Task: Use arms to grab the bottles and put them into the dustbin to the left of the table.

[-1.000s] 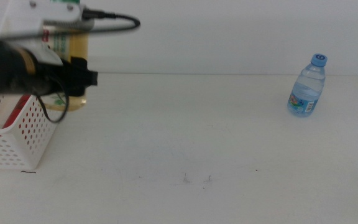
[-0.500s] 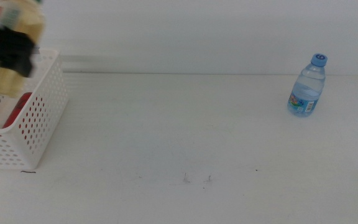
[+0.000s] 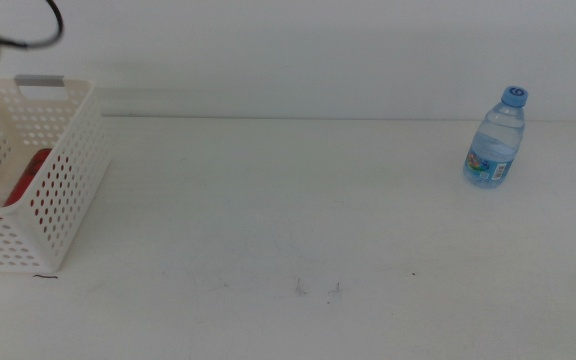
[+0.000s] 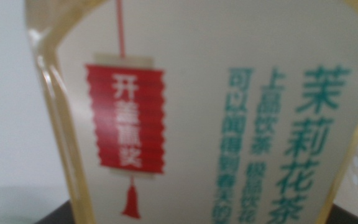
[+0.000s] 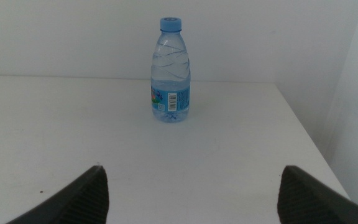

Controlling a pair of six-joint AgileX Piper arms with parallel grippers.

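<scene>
My table [image 3: 298, 220] is mostly bare. The white perforated dustbin [image 3: 53, 190] sits at its left edge, a red can [image 3: 30, 172] inside. My left gripper, almost out of the middle view above the dustbin, is clamped on the tea bottle [image 4: 229, 112], which fills its camera. Ahead of my right gripper [image 5: 191, 193], jaws spread wide and empty, stands the blue-capped water bottle [image 5: 170, 71], well apart.

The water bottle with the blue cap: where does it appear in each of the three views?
Middle view: water bottle upright at far right of the table.
Left wrist view: not in it.
Right wrist view: upright at centre, beyond the open right gripper.
Shared landmark: the table's right edge beside it.
</scene>
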